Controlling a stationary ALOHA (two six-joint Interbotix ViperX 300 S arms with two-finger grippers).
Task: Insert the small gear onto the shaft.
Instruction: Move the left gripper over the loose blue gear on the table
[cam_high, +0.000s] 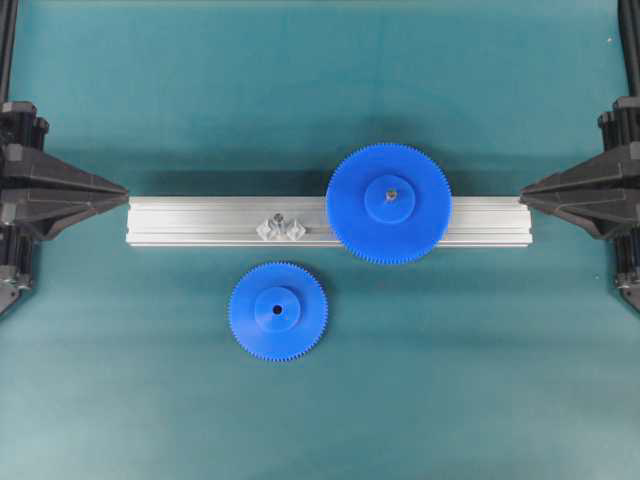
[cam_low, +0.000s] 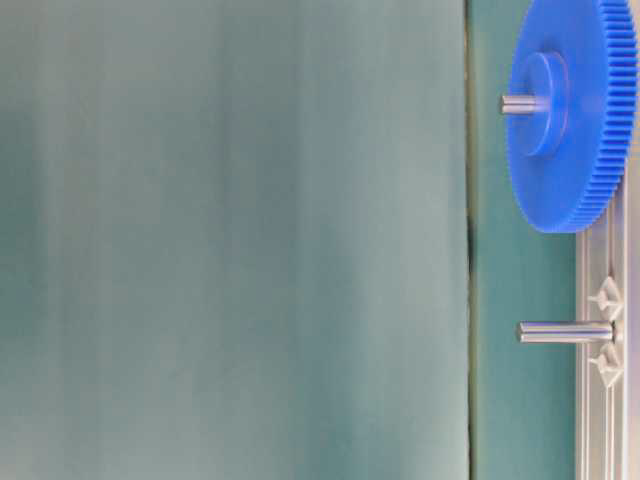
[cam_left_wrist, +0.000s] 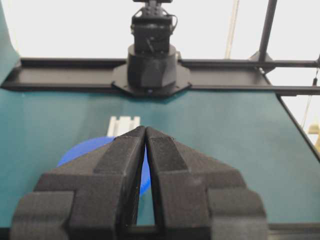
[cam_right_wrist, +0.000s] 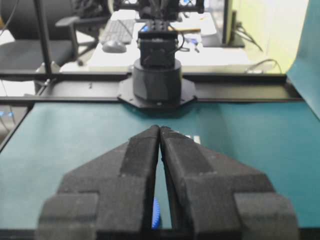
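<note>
Task not started, by the look of it. Small gear (cam_high: 277, 311) lies flat on the teal mat (cam_high: 320, 80), lower centre of the overhead frame, just below the alu rail (cam_high: 190, 221), not touching it. Shaft (cam_high: 281, 224) stands bare on the rail, w/ its shiny base, centre-left, just above the gear. Wider gear (cam_high: 388, 203) already sits on its own pin, centre-right of the rail.

Left gripper (cam_high: 122, 190) at the left edge, tips pressed together, nothing held; parked near the rail's left end. Right gripper (cam_high: 525, 190) at the right edge, same: tips together, empty.

Left to do: pick up the small gear, line the hole up over the shaft, push down. All of it, basically.

Hidden/unclear:
- Table-level view: only the shaft and the wider gear at the right edge; small gear out of frame, the rest blurred teal.
- Left wrist view: fingers block most of a blue gear; can't tell which one.
- Right wrist view: only a sliver of blue teeth btw the fingers.
- Arms cut off at the frame edges overhead.
</note>
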